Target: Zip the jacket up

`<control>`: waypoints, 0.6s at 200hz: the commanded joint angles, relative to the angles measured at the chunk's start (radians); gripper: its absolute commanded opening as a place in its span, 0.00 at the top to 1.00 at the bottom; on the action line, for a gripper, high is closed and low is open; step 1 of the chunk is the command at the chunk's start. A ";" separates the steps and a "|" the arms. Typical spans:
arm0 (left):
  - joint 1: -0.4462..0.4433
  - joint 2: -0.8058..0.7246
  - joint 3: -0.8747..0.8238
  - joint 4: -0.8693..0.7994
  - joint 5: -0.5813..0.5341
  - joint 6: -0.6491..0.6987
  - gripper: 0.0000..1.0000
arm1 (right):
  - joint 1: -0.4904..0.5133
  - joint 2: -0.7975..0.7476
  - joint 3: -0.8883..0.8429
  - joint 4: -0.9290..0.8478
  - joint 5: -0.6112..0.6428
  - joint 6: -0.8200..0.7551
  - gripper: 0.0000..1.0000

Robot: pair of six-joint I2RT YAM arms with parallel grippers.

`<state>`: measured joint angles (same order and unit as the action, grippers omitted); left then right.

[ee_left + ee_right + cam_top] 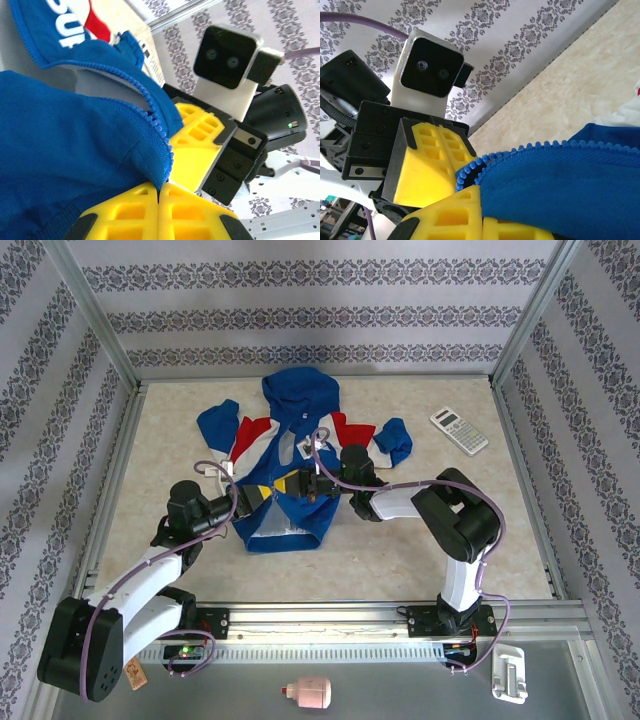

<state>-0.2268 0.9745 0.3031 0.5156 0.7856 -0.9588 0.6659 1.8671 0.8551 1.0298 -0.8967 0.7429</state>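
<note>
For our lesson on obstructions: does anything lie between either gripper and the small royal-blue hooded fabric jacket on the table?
Nothing visible does. The left gripper and the right gripper are each shut on the lower front edge of the small royal-blue hooded fabric jacket, beside its open blue zipper teeth, with the two grippers close together.

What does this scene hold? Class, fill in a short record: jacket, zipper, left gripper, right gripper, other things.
jacket: spread on the table, front up, hood at the far side
zipper: open; the two rows of teeth lie apart, pale lining between them
left gripper: shut on the jacket's front edge
right gripper: shut on the jacket's toothed edge, facing the left gripper
other: calculator on the table, right of the jacket, not touching it
</note>
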 commanded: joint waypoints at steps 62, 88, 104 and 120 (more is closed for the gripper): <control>-0.095 0.145 0.126 -0.486 -0.022 0.247 1.00 | 0.012 0.080 -0.051 0.065 0.077 0.036 1.00; -0.144 0.231 0.175 -0.555 -0.047 0.273 1.00 | 0.010 0.108 -0.057 0.078 0.073 0.038 1.00; -0.154 0.249 0.200 -0.576 -0.067 0.269 1.00 | 0.006 0.114 -0.065 0.078 0.077 0.037 1.00; -0.154 0.264 0.238 -0.620 -0.080 0.277 1.00 | -0.005 0.107 -0.077 0.072 0.081 0.034 0.90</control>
<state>-0.3462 1.2163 0.4911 0.0505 0.6830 -0.7311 0.6712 1.9873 0.7753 1.0126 -0.8528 0.7799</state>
